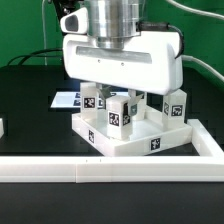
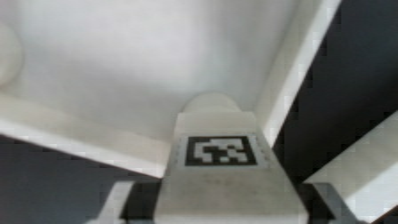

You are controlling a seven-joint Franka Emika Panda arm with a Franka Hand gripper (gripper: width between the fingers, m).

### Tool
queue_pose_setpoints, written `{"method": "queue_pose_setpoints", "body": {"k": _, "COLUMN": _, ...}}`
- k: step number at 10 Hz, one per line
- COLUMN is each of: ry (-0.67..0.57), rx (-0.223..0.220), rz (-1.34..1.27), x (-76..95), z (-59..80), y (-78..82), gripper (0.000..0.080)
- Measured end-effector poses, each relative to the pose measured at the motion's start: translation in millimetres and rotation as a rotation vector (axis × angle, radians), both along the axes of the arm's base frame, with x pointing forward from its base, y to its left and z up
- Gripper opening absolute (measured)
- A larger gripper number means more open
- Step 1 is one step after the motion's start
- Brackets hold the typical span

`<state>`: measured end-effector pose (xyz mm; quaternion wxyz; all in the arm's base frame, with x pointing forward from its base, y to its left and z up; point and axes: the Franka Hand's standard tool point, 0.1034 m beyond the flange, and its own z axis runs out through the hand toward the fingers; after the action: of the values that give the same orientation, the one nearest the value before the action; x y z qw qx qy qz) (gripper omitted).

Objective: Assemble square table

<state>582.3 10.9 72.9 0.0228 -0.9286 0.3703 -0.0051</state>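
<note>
Running along the front of the exterior view, the long white border rail [image 1: 110,168] lies just before the square tabletop [image 1: 150,143], whose raised rim faces it. Tagged legs [image 1: 176,104] stand apart on the slab, leaving room between them. Over them, the gripper [image 1: 118,98] is closed partway on one tagged leg [image 2: 221,150], its fingers [image 2: 342,200] flanking it above the slab's inner corner.

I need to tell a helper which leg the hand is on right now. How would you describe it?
Find the white square tabletop lying inside the white border rail. Several white tagged legs stand on it. The one you want is the leg directly under the hand, the only one between its fingers; the others stand free at the corners.
</note>
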Motion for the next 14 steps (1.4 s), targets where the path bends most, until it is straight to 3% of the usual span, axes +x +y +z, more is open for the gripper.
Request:
{"method": "queue_pose_setpoints", "body": {"k": 3, "ry": 0.004, "rx": -0.024, "rz": -0.120, "x": 2.6, "z": -0.3, "y": 16.0, "gripper": 0.0290}}
{"method": "queue_pose_setpoints", "body": {"k": 5, "ry": -0.001, "rx": 0.006, "rz": -0.320, "x": 2.9, "z": -0.9, "y": 17.0, "gripper": 0.0290}}
{"method": "queue_pose_setpoints", "body": {"k": 8, "ry": -0.004, "rx": 0.017, "rz": -0.361, "x": 3.3, "z": -1.0, "y": 17.3, "gripper": 0.0290}}
{"method": "queue_pose_setpoints", "body": {"k": 9, "ry": -0.005, "rx": 0.016, "rz": -0.328, "x": 3.3, "z": -1.0, "y": 17.3, "gripper": 0.0463}}
{"method": "queue_pose_setpoints", "body": {"k": 10, "ry": -0.007, "rx": 0.014, "rz": -0.278, "x": 3.2, "z": -1.2, "y": 18.7, "gripper": 0.0463}}
{"method": "queue_pose_setpoints", "body": {"k": 11, "ry": -0.012, "rx": 0.009, "rz": -0.185, "x": 3.2, "z": -1.4, "y": 21.1, "gripper": 0.0605}}
{"method": "queue_pose_setpoints", "body": {"k": 14, "ry": -0.031, "rx": -0.007, "rz": 0.122, "x": 3.9, "z": -1.6, "y": 22.3, "gripper": 0.0641}}
